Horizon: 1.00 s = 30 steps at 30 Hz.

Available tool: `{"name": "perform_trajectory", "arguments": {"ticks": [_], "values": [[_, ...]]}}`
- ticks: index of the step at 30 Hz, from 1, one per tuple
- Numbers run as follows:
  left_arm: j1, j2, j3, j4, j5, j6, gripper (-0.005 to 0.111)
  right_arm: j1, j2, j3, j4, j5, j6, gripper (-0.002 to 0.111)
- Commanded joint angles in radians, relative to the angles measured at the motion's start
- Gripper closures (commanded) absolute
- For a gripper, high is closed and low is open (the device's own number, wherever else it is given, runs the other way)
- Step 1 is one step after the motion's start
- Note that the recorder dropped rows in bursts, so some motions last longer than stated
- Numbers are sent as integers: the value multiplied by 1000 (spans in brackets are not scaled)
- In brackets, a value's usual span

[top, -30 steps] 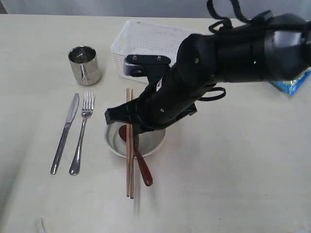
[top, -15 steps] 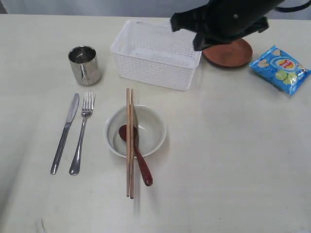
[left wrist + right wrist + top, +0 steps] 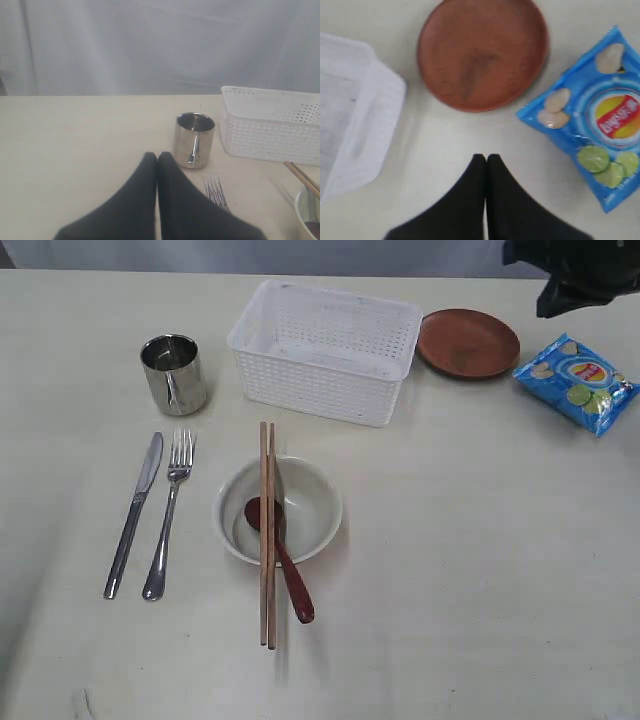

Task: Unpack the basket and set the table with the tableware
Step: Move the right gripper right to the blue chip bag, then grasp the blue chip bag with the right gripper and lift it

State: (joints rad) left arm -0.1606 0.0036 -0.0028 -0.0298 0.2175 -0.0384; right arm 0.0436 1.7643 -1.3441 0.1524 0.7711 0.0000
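- Right hand [image 3: 486, 158], right wrist view: closed on nothing, over bare tabletop [image 3: 445, 135] between the brown plate [image 3: 482, 52], basket [image 3: 355, 115] and chips bag [image 3: 592, 120].
- Left wrist view: left hand [image 3: 157, 156] closed, empty, near the steel cup [image 3: 194, 140] and fork [image 3: 216, 190].
- Exterior view: a second ago the right arm [image 3: 580, 275] covered the cream bowl [image 3: 322, 502]; now it has withdrawn to the far right corner. Chopsticks [image 3: 266, 570] lie across the bowl, wooden spoon [image 3: 295, 590] inside it. The basket looks empty, so probably only the plate needs placing.

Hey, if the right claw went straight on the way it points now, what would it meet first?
Probably the round brown plate; depth is unclear, so maybe the cream-white table just before it.
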Motion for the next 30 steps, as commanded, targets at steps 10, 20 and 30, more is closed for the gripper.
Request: {"name": "perform_trajectory", "arguments": {"ticks": [10, 20, 30], "values": [[-1, -4, 3, 0, -6, 0, 107, -419, 202, -25, 247, 112, -104, 108], [-1, -4, 3, 0, -6, 0, 107, -566, 307, -25, 554, 128, -300, 104], [-1, -4, 3, 0, -6, 0, 107, -566, 415, -25, 614, 95, -340, 64]]}}
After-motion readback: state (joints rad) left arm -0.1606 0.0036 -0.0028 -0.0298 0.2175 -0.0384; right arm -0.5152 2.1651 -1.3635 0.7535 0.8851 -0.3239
